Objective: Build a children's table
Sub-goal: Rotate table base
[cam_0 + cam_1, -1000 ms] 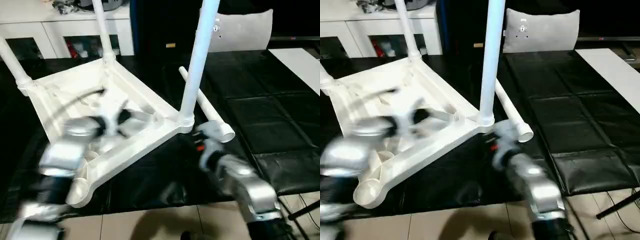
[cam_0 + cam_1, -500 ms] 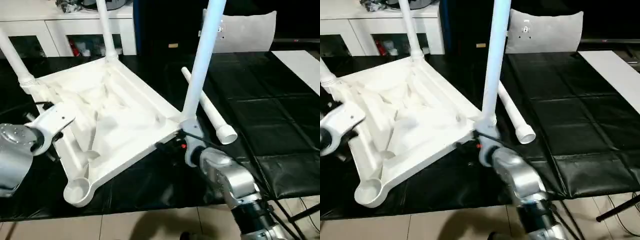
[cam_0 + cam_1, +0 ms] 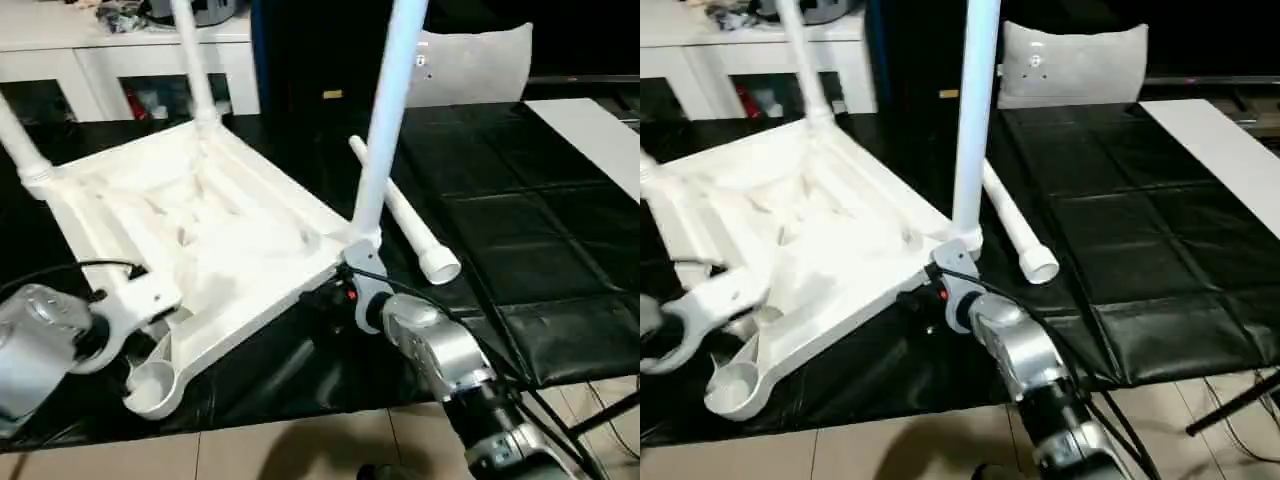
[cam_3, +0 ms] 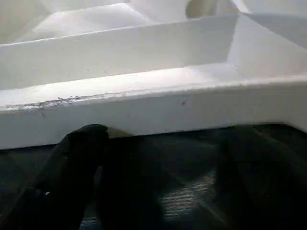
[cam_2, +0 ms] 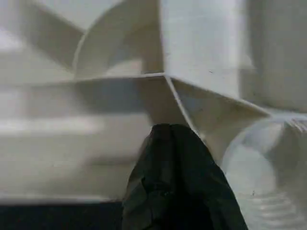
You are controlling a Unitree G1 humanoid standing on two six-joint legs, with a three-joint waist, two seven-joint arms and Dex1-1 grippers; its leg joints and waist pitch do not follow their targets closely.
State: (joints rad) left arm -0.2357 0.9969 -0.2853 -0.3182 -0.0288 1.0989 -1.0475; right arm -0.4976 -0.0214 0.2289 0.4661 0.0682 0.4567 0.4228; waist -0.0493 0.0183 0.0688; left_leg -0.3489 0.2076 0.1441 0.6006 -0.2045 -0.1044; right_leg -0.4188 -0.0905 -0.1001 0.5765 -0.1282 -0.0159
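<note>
The children's table lies upside down on the black mat, its white ribbed top tilted. Three legs stand in corner sockets, the nearest one at the right corner. A loose leg lies on the mat to the right. The near-left socket holds nothing. My left gripper is shut, its tip against a rib beside that socket. My right gripper is open, low at the top's front rim near the right corner, with one finger showing dark.
A white cabinet stands at the back left and a grey-white cushion at the back right. The mat's front edge meets tiled floor just before me. A white board lies at the far right.
My left arm has swung from over the ribbed underside down to the near-left corner socket. My right arm has reached in to the top's front rim. The head views have shifted slightly.
</note>
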